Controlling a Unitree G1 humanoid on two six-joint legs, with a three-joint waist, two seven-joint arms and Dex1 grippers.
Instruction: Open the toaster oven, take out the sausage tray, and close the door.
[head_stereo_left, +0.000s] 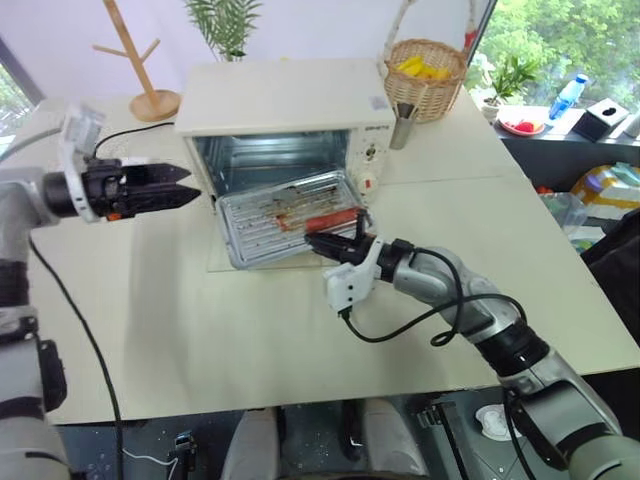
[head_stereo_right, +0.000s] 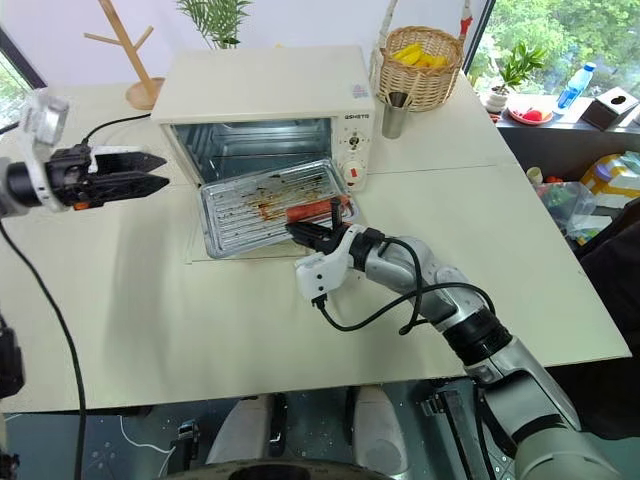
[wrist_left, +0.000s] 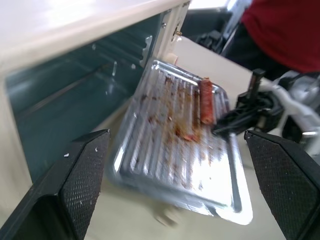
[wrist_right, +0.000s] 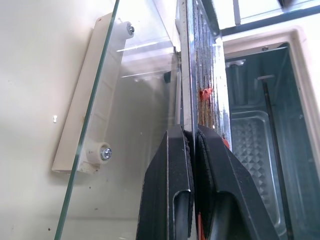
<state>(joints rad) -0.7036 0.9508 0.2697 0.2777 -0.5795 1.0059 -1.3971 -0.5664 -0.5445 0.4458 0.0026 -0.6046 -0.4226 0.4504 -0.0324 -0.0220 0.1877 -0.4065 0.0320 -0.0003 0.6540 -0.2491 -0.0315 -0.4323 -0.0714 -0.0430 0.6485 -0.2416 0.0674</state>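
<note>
The tray (head_stereo_left: 285, 215) sits fully out of the oven (head_stereo_left: 290, 120), over the lowered door (wrist_right: 95, 115). My right gripper (head_stereo_left: 318, 241) is clamped on its front rim; I should hold it level. My left gripper (head_stereo_left: 185, 186) hangs open beside the oven.

Worktop (head_stereo_left: 250, 340): cream, wide, I see daylight on it.
Windows (head_stereo_left: 560, 40): greenery outside.
Wicker basket (head_stereo_left: 425, 75): far edge.
Wooden stand (head_stereo_left: 140, 60): far left.
Potted plant (head_stereo_left: 225, 20): behind.
</note>
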